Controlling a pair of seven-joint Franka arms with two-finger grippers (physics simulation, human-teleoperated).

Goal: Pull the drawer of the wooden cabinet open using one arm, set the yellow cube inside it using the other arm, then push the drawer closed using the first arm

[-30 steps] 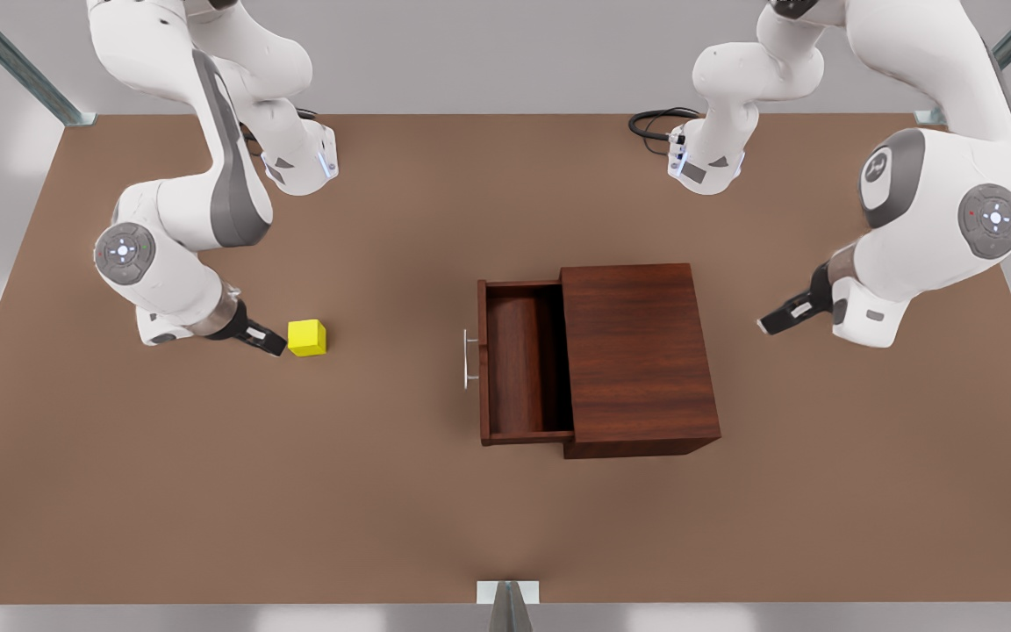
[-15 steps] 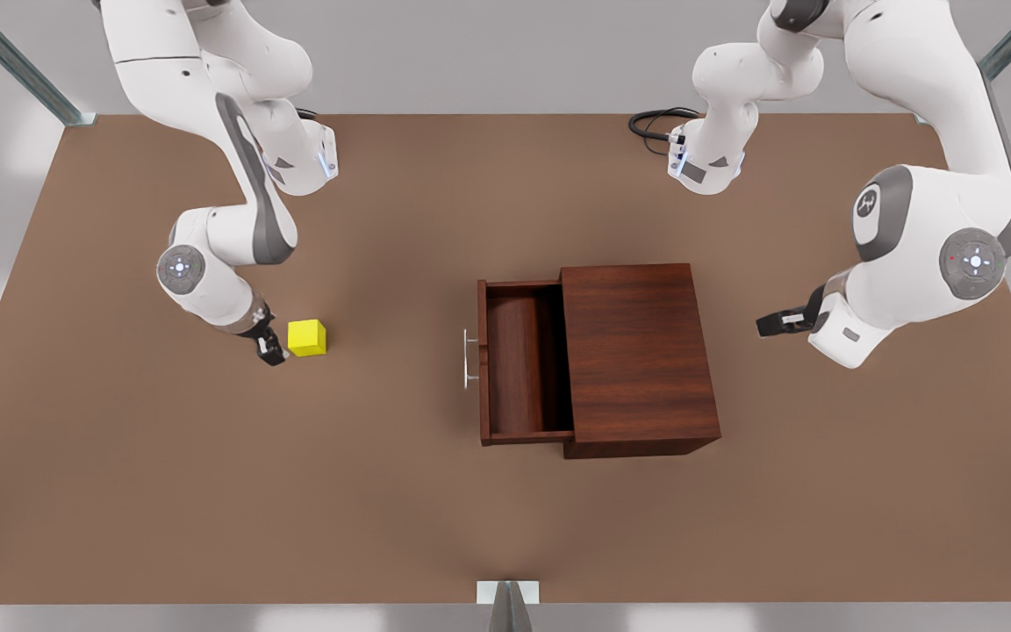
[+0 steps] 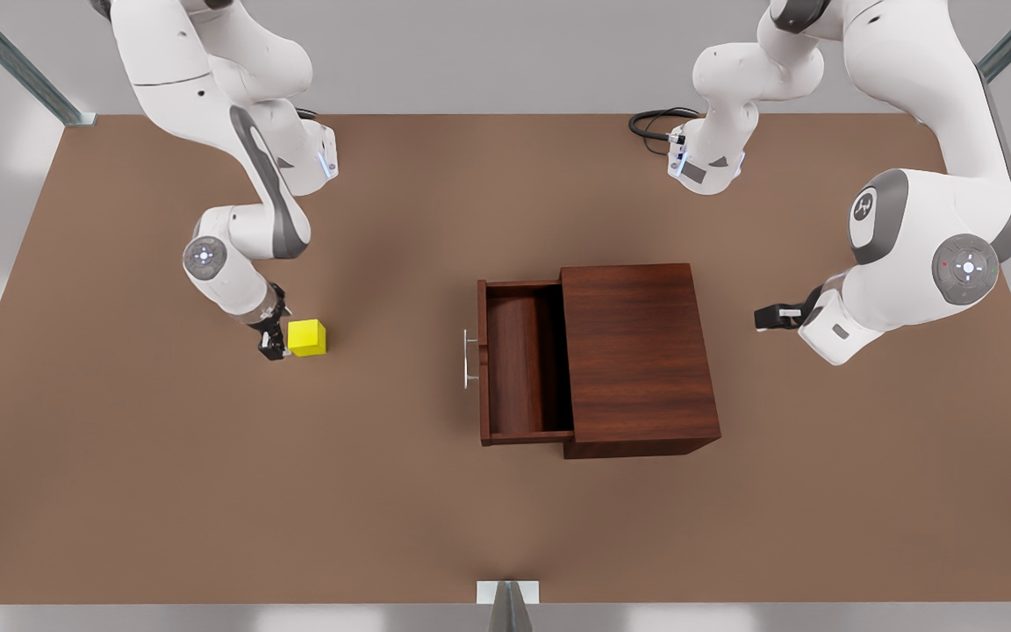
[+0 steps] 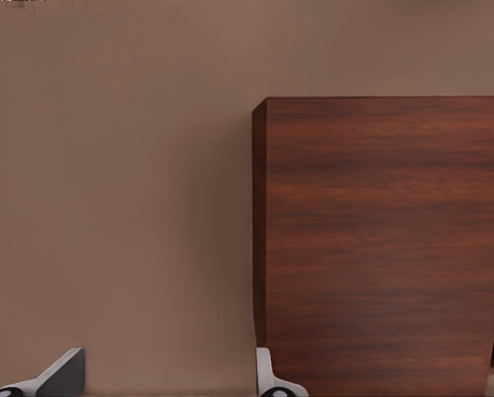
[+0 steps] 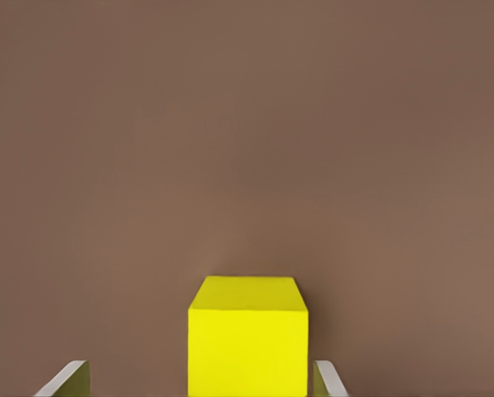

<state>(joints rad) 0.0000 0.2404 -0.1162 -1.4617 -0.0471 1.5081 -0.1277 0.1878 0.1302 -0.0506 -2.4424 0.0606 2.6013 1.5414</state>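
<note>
The wooden cabinet [image 3: 637,351] sits mid-table with its drawer [image 3: 527,421] pulled open toward the front view's left, the silver handle [image 3: 467,358] on its front; the tray looks bare. The yellow cube [image 3: 306,338] rests on the table at the front view's left. My right gripper [image 3: 273,345] is low at the cube's left side, open. In the right wrist view the cube [image 5: 247,339] lies between its fingertips [image 5: 69,376], with gaps on both sides. My left gripper [image 3: 764,318] hovers open to the right of the cabinet [image 4: 379,248], apart from it.
The brown table [image 3: 207,491] ends at grey edges on all sides. Both arm bases stand at the far edge, with a black cable [image 3: 655,123] coiled beside the one on the front view's right. A metal post [image 3: 507,606] stands at the near edge.
The right arm's wrist has swung closer in over the cube, its gripper staying at the cube's left side. The left arm has shifted a little, its gripper levelling out. Cube and drawer have not moved.
</note>
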